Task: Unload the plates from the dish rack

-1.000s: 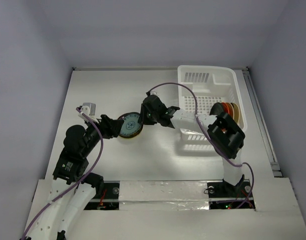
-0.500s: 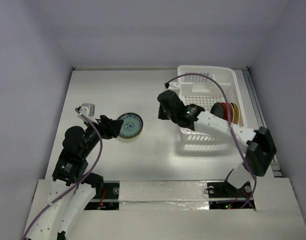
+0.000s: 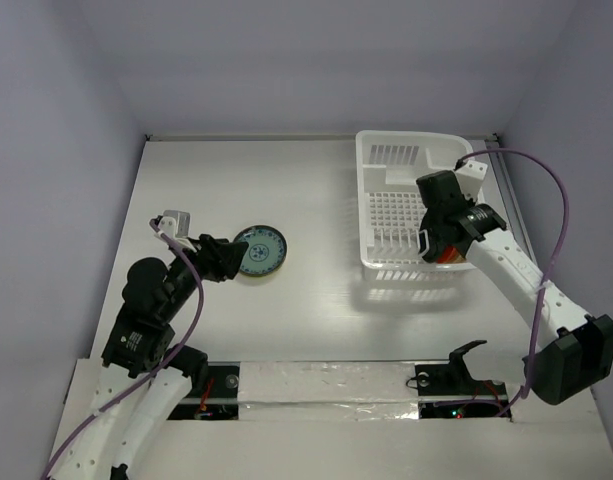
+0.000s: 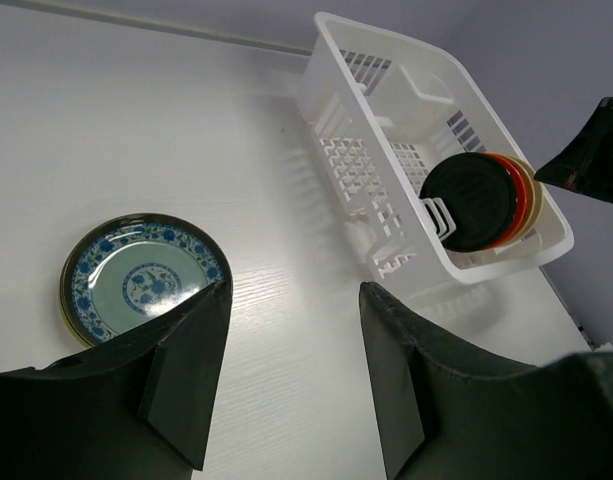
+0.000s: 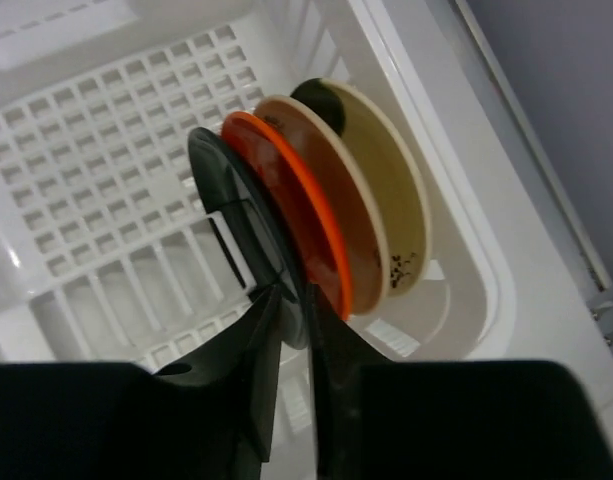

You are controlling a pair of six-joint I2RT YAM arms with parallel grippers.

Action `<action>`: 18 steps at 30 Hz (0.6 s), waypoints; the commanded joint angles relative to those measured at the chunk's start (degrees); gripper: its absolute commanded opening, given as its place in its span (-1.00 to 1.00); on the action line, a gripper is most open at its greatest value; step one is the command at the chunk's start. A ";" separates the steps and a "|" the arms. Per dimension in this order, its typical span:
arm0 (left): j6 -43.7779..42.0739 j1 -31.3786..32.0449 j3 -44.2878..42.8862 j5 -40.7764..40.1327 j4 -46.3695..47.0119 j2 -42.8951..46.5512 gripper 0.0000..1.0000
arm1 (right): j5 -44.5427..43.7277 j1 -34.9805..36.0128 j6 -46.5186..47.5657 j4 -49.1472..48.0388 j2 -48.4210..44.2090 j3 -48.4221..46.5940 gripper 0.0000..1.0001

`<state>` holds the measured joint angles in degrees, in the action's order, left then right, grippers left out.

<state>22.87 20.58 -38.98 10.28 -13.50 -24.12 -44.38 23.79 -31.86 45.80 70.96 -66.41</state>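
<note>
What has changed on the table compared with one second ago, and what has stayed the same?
The right gripper drew back from the blue-patterned plate, swung right over the dish rack and closed on the rim of the dark plate. Unchanged: the blue-patterned plate lies on the table, the left gripper stays open beside it, the orange plate stands in the rack.

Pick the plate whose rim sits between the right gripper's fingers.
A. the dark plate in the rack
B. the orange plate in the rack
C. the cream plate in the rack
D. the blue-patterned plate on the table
A: in the right wrist view the right gripper has a finger on each side of the rim of the dark plate, with the orange plate and the cream plate standing beyond it.
</note>
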 commanded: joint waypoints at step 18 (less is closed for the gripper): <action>-0.02 1.48 -0.39 -1.14 2.16 0.83 0.00 | 3.86 -4.98 8.65 -3.08 2.87 -0.65 -0.51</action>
<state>22.87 21.78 -38.98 9.54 -13.54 -23.51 -41.28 19.03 -24.16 45.36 75.90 -65.69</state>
